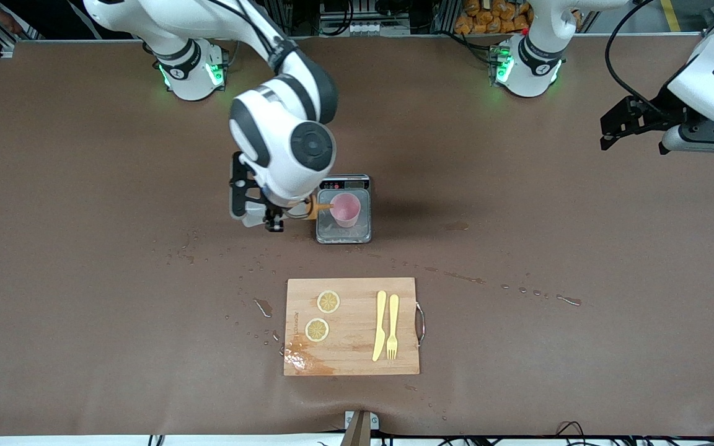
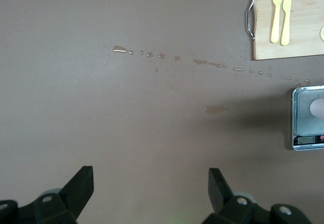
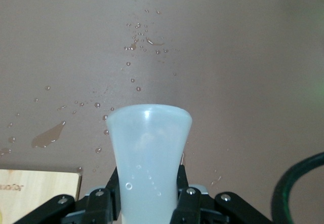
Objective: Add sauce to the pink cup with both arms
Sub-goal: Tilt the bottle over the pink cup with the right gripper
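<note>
Table (image 1: 84, 279), brown, is filling the whole front frame and is already carrying wet splashes (image 1: 462, 277) across the middle. Right arm (image 1: 282, 142), coming from its base at upper left, is bending down to centre frame, wrist turned sideways. Left arm (image 1: 713, 80) is waiting at the upper right edge, its gripper (image 1: 626, 127) hanging over bare table with fingers spread wide and holding nothing. Cutting board (image 1: 352, 326) is lying lower centre, with two lemon slices (image 1: 328, 301), a knife (image 1: 380, 325) and a fork (image 1: 392, 326). Scale (image 1: 344, 209) is sitting at centre, and the pink cup (image 1: 346, 209) is standing on its tray. Right gripper (image 1: 270, 214) is pinching the sauce bottle (image 3: 149, 163) hard around its body, so the walls are bowing in; the orange nozzle (image 1: 321, 207) is lying level, pointing at the cup rim. Risks, as judged: squeezing with the tip only at the rim could be sending sauce over the edge onto the scale; the nozzle nudging the light cup could be tipping it; a wet bottle could be slipping in the grip.
</note>
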You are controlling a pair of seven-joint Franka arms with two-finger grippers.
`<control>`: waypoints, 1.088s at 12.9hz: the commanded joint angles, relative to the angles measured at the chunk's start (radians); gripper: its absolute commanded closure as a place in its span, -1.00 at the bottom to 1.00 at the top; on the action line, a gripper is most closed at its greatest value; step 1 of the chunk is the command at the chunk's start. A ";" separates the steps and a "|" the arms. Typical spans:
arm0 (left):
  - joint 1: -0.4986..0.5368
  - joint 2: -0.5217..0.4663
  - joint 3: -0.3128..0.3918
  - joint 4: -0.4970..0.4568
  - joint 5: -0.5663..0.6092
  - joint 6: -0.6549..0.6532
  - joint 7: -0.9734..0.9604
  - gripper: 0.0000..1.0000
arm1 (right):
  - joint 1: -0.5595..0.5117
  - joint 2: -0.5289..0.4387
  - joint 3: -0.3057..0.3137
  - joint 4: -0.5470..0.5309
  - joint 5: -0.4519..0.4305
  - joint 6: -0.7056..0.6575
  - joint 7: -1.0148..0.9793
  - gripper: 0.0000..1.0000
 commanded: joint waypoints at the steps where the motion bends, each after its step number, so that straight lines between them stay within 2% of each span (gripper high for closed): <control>1: -0.008 0.005 0.002 0.028 -0.004 -0.038 -0.017 -1.00 | 0.043 0.041 -0.009 0.018 -0.100 -0.050 0.021 0.17; 9: -0.010 0.021 0.004 0.028 -0.002 -0.055 -0.020 -1.00 | 0.058 0.055 -0.009 0.011 -0.105 -0.052 0.038 0.26; 10: -0.013 0.022 0.002 0.028 -0.001 -0.055 -0.020 -1.00 | 0.061 0.057 -0.009 0.009 -0.105 -0.052 0.037 0.37; 11: -0.013 0.022 0.002 0.028 -0.001 -0.055 -0.020 -1.00 | 0.061 0.058 -0.009 0.011 -0.105 -0.052 0.037 0.39; 13: -0.010 0.022 0.002 0.028 0.001 -0.055 -0.020 -1.00 | 0.060 0.058 -0.009 0.006 -0.104 -0.052 0.031 0.66; 14: -0.010 0.022 0.002 0.028 0.001 -0.053 -0.019 -1.00 | 0.052 0.052 -0.009 0.006 -0.096 -0.052 0.020 0.66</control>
